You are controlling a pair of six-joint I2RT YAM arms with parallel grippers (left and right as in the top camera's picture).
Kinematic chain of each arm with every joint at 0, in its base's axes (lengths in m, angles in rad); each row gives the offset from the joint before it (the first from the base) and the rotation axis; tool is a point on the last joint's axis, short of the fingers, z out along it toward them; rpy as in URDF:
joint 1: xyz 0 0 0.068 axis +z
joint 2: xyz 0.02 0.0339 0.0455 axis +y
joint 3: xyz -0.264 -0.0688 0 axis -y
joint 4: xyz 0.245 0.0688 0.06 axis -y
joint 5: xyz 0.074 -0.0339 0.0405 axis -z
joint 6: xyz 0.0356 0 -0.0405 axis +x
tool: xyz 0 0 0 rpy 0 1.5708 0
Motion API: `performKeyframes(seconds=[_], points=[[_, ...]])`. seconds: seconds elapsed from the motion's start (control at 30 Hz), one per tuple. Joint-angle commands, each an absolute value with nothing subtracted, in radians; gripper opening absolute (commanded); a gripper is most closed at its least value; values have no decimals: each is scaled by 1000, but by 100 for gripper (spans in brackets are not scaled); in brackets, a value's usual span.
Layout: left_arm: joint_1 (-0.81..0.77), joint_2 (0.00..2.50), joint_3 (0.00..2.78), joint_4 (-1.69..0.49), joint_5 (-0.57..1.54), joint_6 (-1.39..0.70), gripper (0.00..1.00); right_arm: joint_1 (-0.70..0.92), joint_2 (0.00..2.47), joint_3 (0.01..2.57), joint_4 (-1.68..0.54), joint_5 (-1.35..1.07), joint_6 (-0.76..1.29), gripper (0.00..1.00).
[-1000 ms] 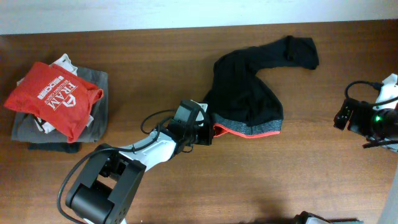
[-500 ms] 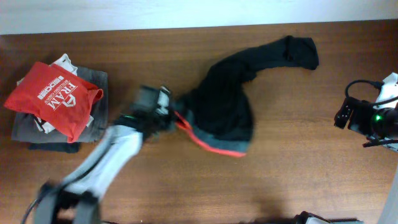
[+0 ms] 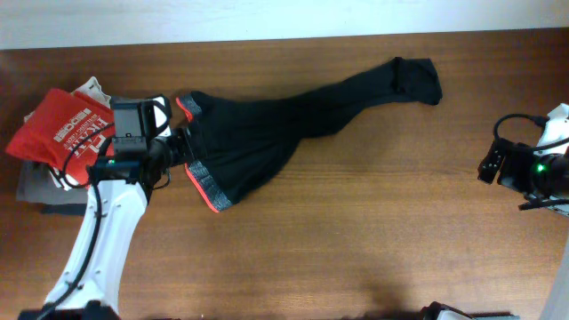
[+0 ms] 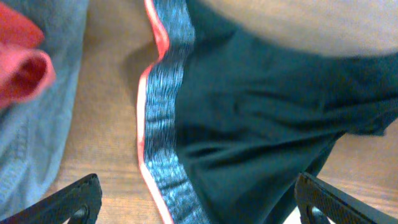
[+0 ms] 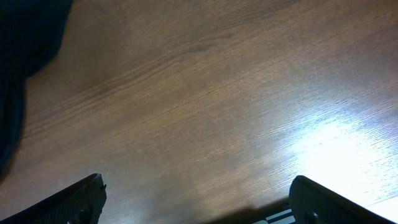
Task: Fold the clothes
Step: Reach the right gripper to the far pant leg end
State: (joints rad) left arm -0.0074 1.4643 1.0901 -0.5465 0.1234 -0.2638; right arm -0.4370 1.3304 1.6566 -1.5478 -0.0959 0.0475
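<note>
Across the middle of the brown table [image 3: 373, 258], black leggings [image 3: 267, 138] laid out long, waist end at the left just beside the heap of grey clothes [image 3: 36, 182] and the red T-shirt [image 3: 62, 133], leg ends far off at the upper right; looks like the spreading-out step, with no fold made yet and the body of the cloth rumpled and bunched. Calls next for flattening the legs one over the other, most likely with a pinch at the waist and another near the leg ends, before bringing one end over to the other. Left arm [image 3: 102, 222] reaching up from the near edge, wrist turned toward the waist end; left gripper [image 4: 199, 205] poised over the cloth with jaws spread wide, holding nothing. Right gripper [image 5: 196, 199] parked well apart at the right edge over bare wood, jaws likewise wide and empty. Under the left wrist, the grey waistband [image 4: 163, 124] with its orange-red edge, curved and wrinkled
</note>
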Motion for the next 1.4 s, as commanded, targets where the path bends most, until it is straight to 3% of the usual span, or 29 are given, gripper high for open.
performKeyframes(seconds=[0.0, 0.1, 0.2, 0.27, 0.43, 0.67, 1.0, 1.2, 1.33, 1.37], points=[[-25, 1518, 1081, -578, 146, -245, 99, -432, 1327, 1657, -1548, -104, 41, 98], [-31, 1575, 1081, -575, 144, -245, 95, -432, 1327, 1657, -1548, -104, 41, 98], [-33, 1640, 1081, -601, 217, -245, 71, -432, 1327, 1656, -1548, -104, 41, 98], [-35, 1676, 1081, -641, 316, -245, 66, -432, 1327, 1655, -1548, -104, 41, 98], [-67, 1748, 1081, -780, 475, -245, 67, -432, 1330, 1654, -1547, -101, 41, 98], [-149, 1784, 1081, -771, 424, -245, 87, -432, 1335, 1654, -1544, -101, 41, 98], [-229, 1863, 1081, -756, 205, -245, 85, -432, 1335, 1654, -1545, -101, 41, 98], [-237, 1908, 1081, -818, 177, -244, 27, -432, 1336, 1654, -1541, -101, 41, 98], [-220, 1907, 1081, -941, 17, -250, 0, -432, 1349, 1654, -1530, -107, 41, 98], [-211, 1907, 1081, -971, -38, -268, 0, -432, 1356, 1654, -1528, -114, 40, 99]])
